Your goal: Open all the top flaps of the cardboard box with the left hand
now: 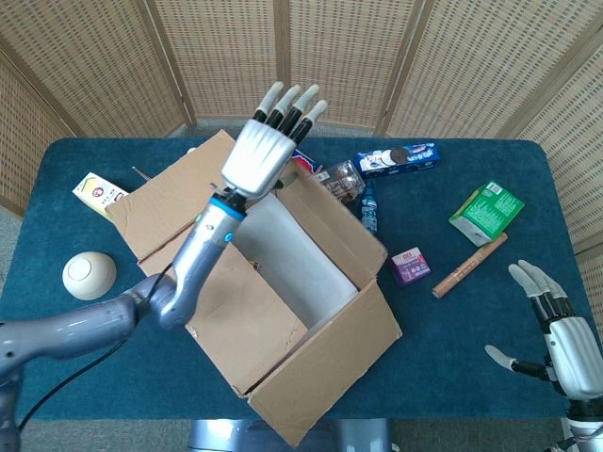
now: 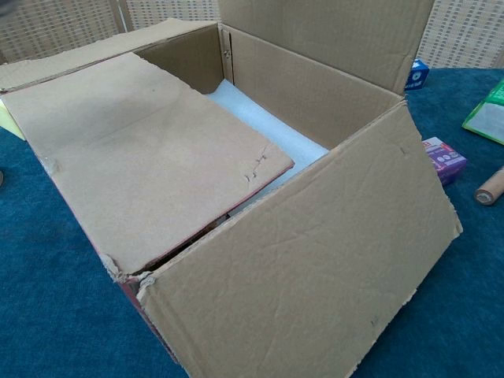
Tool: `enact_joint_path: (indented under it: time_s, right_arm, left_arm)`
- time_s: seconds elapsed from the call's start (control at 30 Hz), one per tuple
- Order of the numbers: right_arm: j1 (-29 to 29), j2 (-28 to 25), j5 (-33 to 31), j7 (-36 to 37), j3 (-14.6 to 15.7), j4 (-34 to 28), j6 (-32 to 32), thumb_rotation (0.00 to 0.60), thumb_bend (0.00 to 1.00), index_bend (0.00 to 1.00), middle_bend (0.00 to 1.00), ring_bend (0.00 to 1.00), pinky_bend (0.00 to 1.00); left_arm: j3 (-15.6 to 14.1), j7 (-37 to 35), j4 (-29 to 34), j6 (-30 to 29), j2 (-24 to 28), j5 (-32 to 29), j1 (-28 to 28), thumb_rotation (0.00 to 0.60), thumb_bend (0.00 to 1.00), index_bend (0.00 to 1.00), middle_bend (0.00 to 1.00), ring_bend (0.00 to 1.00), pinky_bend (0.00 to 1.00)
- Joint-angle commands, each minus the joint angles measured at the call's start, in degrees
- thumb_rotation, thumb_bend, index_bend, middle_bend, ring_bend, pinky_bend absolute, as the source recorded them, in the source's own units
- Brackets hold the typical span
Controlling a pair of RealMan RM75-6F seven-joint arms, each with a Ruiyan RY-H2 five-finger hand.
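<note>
Cardboard box (image 1: pixel 273 301) sits skewed on the blue table (image 1: pixel 452 348), near the middle-left, one long flap (image 2: pixel 150 150) lying flat over the left half, the opposite long flap (image 2: pixel 331 35) standing upright — white liner (image 2: pixel 268 126) visible in the exposed half. Near end flap (image 2: pixel 315 268) folded outward toward the robot; far end flap (image 1: pixel 174 193) splayed out flat.

Surroundings: just behind the raised flap lie a blue snack bag (image 1: pixel 303 158), a small clear-wrapped pack (image 1: pixel 341 179) and a dark bottle (image 1: pixel 369 209), all close to the box's far right wall. Further right, a cookie box (image 1: pixel 398 157), a green pouch (image 1: pixel 485 212), a purple carton (image 1: pixel 410 266) and a wooden stick (image 1: pixel 469 266). Left of the box: a cream ball (image 1: pixel 89 275) and a yellow-white packet (image 1: pixel 98 191).

Left hand (image 1: pixel 268 151) is raised above the box's far corner, fingers (image 1: pixel 294 104) extended and spread, holding nothing, apparently clear of the upright flap's edge — contact cannot be confirmed. Right hand (image 1: pixel 561 334) hovers well above the table's near right corner, released, fingers apart, well away from the box.
</note>
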State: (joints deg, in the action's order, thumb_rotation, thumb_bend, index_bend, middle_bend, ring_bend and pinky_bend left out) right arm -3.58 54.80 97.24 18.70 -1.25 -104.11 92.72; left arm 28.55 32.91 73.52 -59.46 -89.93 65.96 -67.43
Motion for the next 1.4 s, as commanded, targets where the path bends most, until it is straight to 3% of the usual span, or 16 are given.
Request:
enact_joint_path:
  time_s: [0.03,0.2,0.33,0.7,0.8,0.9,0.97,1.07,1.23,1.4]
  right_arm:
    - [-0.09,-0.10,-0.72,0.46,-0.30,0.28,-0.19,0.600,0.00,0.00,0.00,0.00,0.12]
    - [0.00,-0.29,-1.53,1.04,-0.59,0.51,-0.16,0.600,0.00,0.00,0.00,0.00,0.12]
    - [0.19,-0.32,-1.61,1.14,-0.58,0.49,0.02,0.600,0.00,0.00,0.00,0.00,0.12]
    - [0.41,-0.23,-0.89,0.34,-0.45,0.13,0.28,0.600,0.00,0.00,0.00,0.00,0.12]
    - [0.38,-0.22,-0.86,0.13,-0.49,0.00,0.23,0.600,0.00,0.00,0.00,0.00,0.12]
    - [0.32,-0.16,-0.81,-0.24,-0.48,-0.07,0.03,0.600,0.00,0.00,0.00,0.00,0.12]
    - [0.28,-0.09,-0.76,-0.51,-0.46,-0.10,-0.09,0.600,0.00,0.00,0.00,0.00,0.12]
    - [0.26,0.01,-0.63,-0.84,-0.44,-0.22,-0.14,0.600,0.00,0.00,0.00,0.00,0.12]
    - [0.35,0.14,-0.44,-1.32,-0.43,-0.36,-0.02,0.600,0.00,0.00,0.00,0.00,0.12]
    - [0.39,0.19,-0.16,-1.44,-0.37,-0.39,0.07,0.600,0.00,0.00,0.00,0.00,0.12]
  left_arm:
    - [1.00,1.66,-6.37,1.27,-5.17,-2.59,-4.64,0.600,0.01,0.00,0.00,0.00,0.05]
    - [0.68,1.47,-12.40,2.37,-9.48,-3.97,-7.71,0.600,0.01,0.00,0.00,0.00,0.05]
    - [0.76,0.68,-13.57,2.11,-10.24,-4.48,-8.35,0.600,0.01,0.00,0.00,0.00,0.05]
    - [-1.63,-0.59,-0.87,2.44,-1.62,-6.06,-2.76,0.600,0.01,0.00,0.00,0.00,0.03]
    - [-2.74,0.33,3.96,4.18,1.83,-8.43,-0.95,0.600,0.01,0.09,0.01,0.00,0.06]
    - [-3.69,1.04,8.99,5.43,5.31,-10.55,0.59,0.600,0.01,0.31,0.26,0.17,0.22]
    - [-4.13,0.53,11.33,5.75,6.95,-11.23,1.47,0.600,0.00,0.47,0.49,0.37,0.41]
    - [-4.81,-0.70,13.42,6.33,8.66,-12.41,2.56,0.600,0.00,0.64,0.66,0.53,0.58]
    - [-7.39,-0.32,15.51,6.87,9.75,-15.10,3.65,0.600,0.00,0.78,0.76,0.61,0.64]
    - [-8.80,2.07,17.60,6.18,9.64,-19.24,3.08,0.600,0.00,0.83,0.78,0.62,0.68]
